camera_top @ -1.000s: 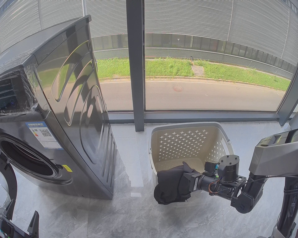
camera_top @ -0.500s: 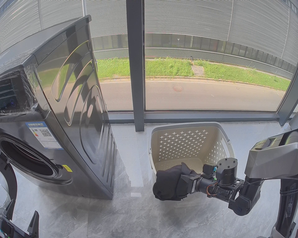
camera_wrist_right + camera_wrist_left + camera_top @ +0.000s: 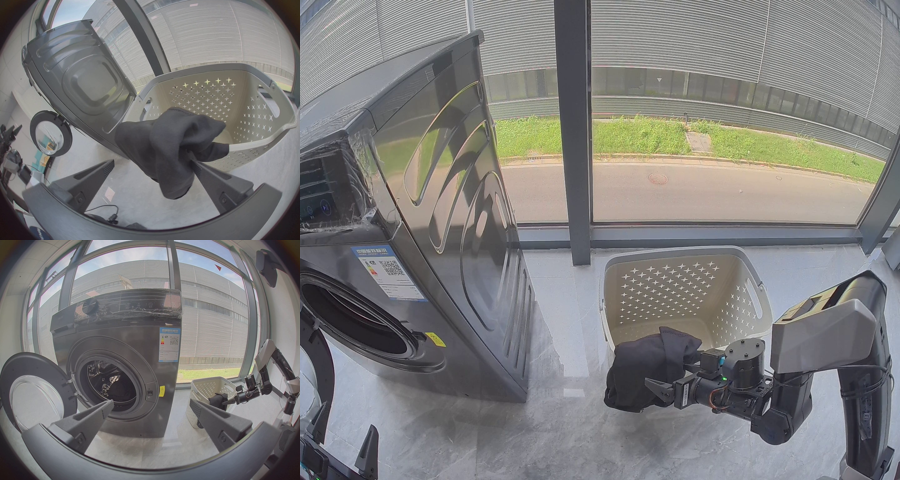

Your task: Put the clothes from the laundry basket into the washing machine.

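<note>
Garment [image 3: 647,369] drapes over the laundry basket [image 3: 675,253] rim, right fingers [image 3: 90,178] spread wide, gripping nothing; left fingers [image 3: 87,421] likewise.

A crumpled dark grey garment [image 3: 168,147] hangs over the near rim of the cream plastic laundry basket [image 3: 200,93], whose walls are pierced with stars. The right gripper [image 3: 151,162] is spread wide, one finger touching the cloth. Beside the basket stands the dark grey washing machine [image 3: 81,72].

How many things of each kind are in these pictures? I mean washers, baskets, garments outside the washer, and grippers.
washer: 1
basket: 1
garment: 1, dark, draped over the basket's rim
grippers: 2, the left gripper and the right gripper, both with jaws open
Total: 5
</note>
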